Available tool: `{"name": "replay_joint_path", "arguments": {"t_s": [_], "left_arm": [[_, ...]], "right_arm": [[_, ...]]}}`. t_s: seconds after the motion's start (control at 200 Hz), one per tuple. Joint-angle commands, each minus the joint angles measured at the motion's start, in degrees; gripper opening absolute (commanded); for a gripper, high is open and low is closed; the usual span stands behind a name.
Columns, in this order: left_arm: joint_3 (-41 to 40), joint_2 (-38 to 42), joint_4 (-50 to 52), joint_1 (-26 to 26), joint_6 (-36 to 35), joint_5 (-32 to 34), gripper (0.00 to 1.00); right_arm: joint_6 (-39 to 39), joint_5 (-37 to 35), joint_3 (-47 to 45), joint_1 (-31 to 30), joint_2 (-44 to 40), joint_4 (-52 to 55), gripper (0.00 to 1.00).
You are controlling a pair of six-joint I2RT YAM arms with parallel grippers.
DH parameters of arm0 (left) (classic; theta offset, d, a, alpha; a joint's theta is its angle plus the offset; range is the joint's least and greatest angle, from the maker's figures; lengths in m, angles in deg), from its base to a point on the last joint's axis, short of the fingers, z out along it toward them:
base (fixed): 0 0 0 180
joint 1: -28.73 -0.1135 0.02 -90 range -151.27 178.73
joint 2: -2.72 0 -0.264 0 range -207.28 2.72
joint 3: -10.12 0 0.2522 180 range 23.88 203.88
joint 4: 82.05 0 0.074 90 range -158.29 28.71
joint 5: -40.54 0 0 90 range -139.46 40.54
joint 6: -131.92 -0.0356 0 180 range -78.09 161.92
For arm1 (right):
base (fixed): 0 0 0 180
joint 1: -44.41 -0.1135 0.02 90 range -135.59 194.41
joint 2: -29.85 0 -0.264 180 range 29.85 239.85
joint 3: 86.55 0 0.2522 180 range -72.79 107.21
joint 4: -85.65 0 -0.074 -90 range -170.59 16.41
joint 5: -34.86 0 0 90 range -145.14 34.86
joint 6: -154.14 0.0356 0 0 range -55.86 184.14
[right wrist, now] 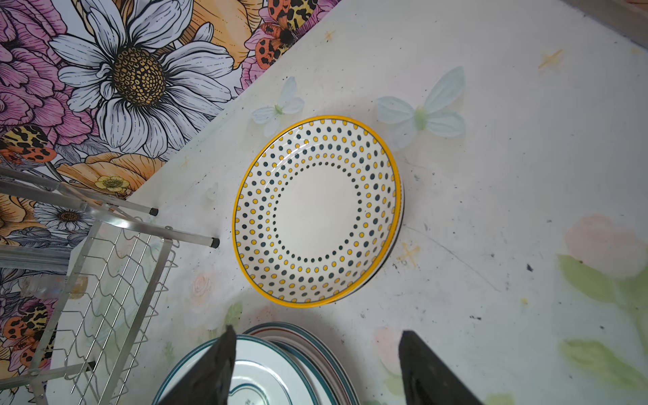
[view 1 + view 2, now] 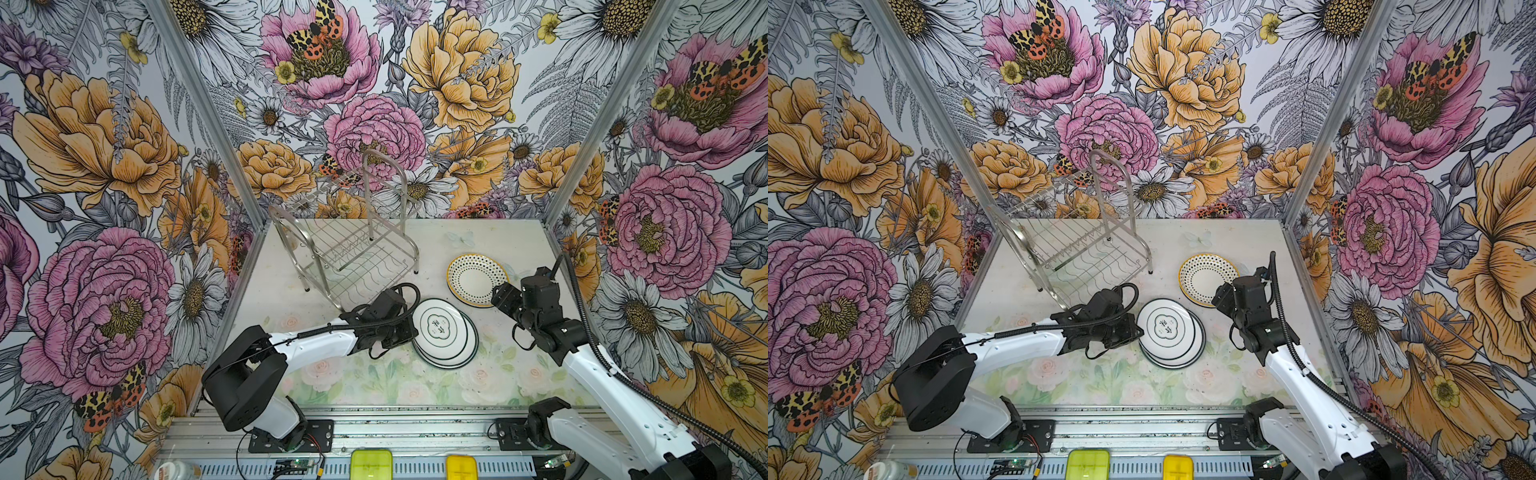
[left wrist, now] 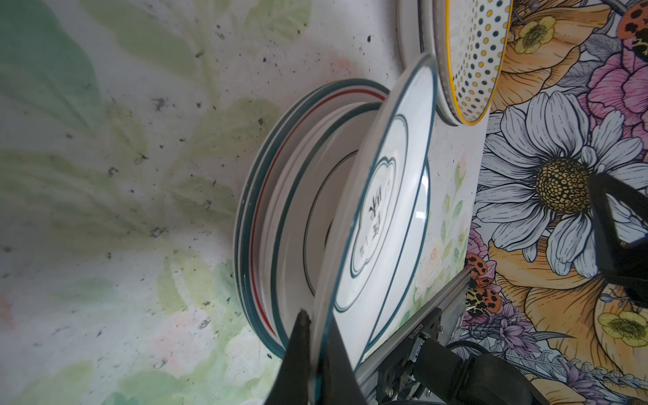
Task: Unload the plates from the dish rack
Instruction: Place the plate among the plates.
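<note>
The dish rack (image 2: 357, 253) stands toward the back left corner of the worktop (image 2: 365, 378), and no plate is seen in either tier. A teal-rimmed plate with characters (image 2: 440, 326) is clamped by its rim in the left gripper (image 3: 317, 326), whose fingers are closed narrowly on either face of the rim. This plate is held tilted, face up, over the stack of teal-banded plates (image 2: 467, 353) near the middle of the worktop. The gripped edge is on the side toward the left arm, and the free edge reaches toward the right edge of the worktop. Whether the free edge touches the stack cannot be told.

The move in hand is judged to be the lowering and release of this last plate. It is displaced from the stack's centre toward the back left, so a small shift toward the front right is probably needed before release.

The right gripper (image 1: 315, 331) is held wide and empty, just beside the yellow-rimmed dotted plate (image 2: 473, 276), which lies on other plates nearer the right edge.
</note>
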Motion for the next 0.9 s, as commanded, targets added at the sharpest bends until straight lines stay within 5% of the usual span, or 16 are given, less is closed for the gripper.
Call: {"name": "replay_joint_path", "arguments": {"t_s": [0.0,0.355,0.595,0.896], "left_arm": [[-0.28,-0.76,-3.29,0.59,1.13,-1.81,0.04],[2.71,-3.16,0.37,2.12,0.82,-1.18,0.19],[4.29,-3.43,3.71,2.97,0.31,0.48,0.46],[6.66,-3.90,9.57,3.61,-0.67,2.87,0.54]], "right_arm": [[-1.39,-1.76,0.48,0.29,-1.08,0.45,0.75],[-2.51,-1.28,1.38,0.35,1.17,0.38,0.75],[-3.61,-1.46,1.10,0.35,1.28,0.44,0.76],[-5.39,-1.57,1.46,0.34,1.30,0.36,0.76]]}}
